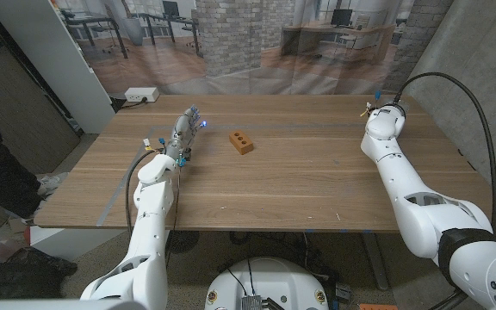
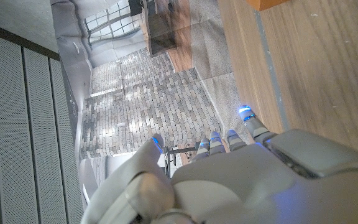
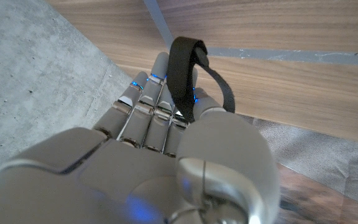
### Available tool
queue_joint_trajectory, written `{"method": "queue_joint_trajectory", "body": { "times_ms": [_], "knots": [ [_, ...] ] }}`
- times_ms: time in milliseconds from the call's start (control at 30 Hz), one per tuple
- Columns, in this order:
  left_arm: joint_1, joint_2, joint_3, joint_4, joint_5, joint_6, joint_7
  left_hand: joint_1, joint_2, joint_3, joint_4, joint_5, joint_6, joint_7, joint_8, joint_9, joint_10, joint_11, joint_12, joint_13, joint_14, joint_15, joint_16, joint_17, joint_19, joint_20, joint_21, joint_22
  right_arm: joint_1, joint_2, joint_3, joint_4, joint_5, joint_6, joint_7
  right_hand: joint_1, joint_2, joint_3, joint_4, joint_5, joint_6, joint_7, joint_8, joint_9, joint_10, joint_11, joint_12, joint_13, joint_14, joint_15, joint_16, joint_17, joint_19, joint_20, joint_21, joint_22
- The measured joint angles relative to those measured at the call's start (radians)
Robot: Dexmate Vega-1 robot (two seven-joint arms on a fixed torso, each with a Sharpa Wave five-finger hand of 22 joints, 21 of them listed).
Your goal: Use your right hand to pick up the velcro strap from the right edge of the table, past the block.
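Wooden table [image 1: 300, 185] carries, from left to right, the left hand [image 1: 184, 129] hovering near the far left part, fingers stretched toward the far edge and holding nothing. Just beside it to the right sits the small orange block [image 1: 242, 142], well apart from the right side. At the far right corner, the right hand [image 3: 160, 143] pinches the black velcro strap [image 3: 188, 78] between thumb and fingers; the strap loops up past the fingertips, its length running along the fingers' line.
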Motion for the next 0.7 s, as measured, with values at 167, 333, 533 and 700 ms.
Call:
{"method": "queue_joint_trajectory", "body": {
  "times_ms": [167,333,533,700],
  "knots": [
    [0.007,0.000,0.002,-0.012,-0.002,0.002,-0.001,0.000,0.000,0.000,0.000,0.000,0.000,0.000,0.000,0.000,0.000,0.000,0.000,0.000,0.000,0.000,0.000,0.000,0.000,0.000,-0.007,0.000,-0.026,0.006,0.014,-0.042,-0.007,0.013,-0.028,0.000,0.000,0.000,0.000,0.000,0.000,0.000,0.004,0.000,0.000,0.000,0.008,0.005,0.000,0.000,-0.004,0.004,0.000,0.000,0.000,0.000],
    [0.015,0.000,0.002,-0.022,-0.005,0.005,-0.002,0.000,0.000,0.000,0.000,0.000,0.000,0.000,0.000,0.000,0.000,0.000,0.000,0.000,-0.002,0.002,0.000,0.000,0.000,0.000,-0.007,0.000,-0.047,0.013,0.026,-0.077,-0.013,0.026,-0.049,0.006,-0.006,0.003,0.003,0.000,0.000,0.000,0.007,0.000,0.000,0.000,0.013,0.009,0.000,0.000,-0.004,0.005,0.000,0.000,0.000,0.000],
    [0.025,0.000,0.002,-0.037,-0.010,0.007,-0.003,0.000,0.000,0.000,0.000,0.000,0.000,0.000,0.000,0.000,0.000,0.000,0.000,0.000,-0.002,0.002,0.000,0.000,0.000,0.000,-0.007,0.000,-0.069,0.020,0.039,-0.115,-0.023,0.043,-0.070,0.006,-0.006,0.004,0.004,-0.001,0.000,0.000,0.011,-0.002,0.000,0.000,0.015,0.014,0.000,0.000,-0.004,0.009,0.000,0.000,0.000,0.000],
    [0.031,0.000,0.002,-0.046,-0.014,0.008,-0.004,0.000,0.000,0.000,0.000,0.000,0.000,0.000,0.000,0.000,0.000,0.000,0.000,0.000,-0.002,0.002,0.000,0.000,0.000,0.000,-0.011,0.000,-0.083,0.024,0.046,-0.140,-0.030,0.057,-0.082,0.007,-0.007,0.004,0.004,-0.001,0.000,0.000,0.011,-0.003,0.000,0.000,0.022,0.019,0.007,-0.003,-0.011,0.009,0.000,0.000,0.000,0.000]
  ]
}}
